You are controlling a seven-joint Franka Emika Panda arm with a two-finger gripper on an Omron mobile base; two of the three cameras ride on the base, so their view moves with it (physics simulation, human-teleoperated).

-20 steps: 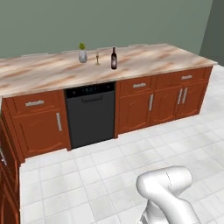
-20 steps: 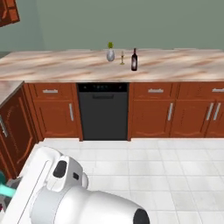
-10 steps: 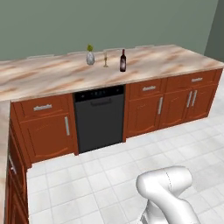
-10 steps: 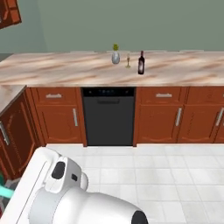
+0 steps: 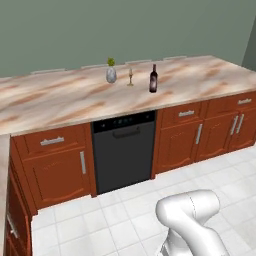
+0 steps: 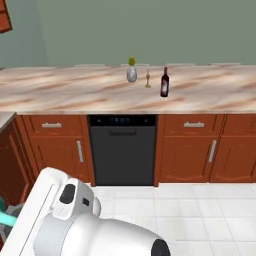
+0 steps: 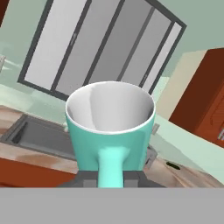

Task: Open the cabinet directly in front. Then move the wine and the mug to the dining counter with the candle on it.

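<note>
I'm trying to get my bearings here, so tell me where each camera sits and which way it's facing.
Left base view: behind the arm, left side, facing the dining counter; white arm lower right.
Right base view: behind, right side, same counter; arm lower left.
Hand view: on the hand, looking along the tool at the mug it holds.
Both base views share the wine, candle and vase.

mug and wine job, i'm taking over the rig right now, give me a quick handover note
Gripper: jaws shut on the mug, seen in the hand view, handle toward the camera.
Wine: already standing on the dining counter, just right of the candle and the grey vase.
Done: wine delivered, mug picked up.
Left: bring the mug to that counter, set it down near the wine, release.
</note>
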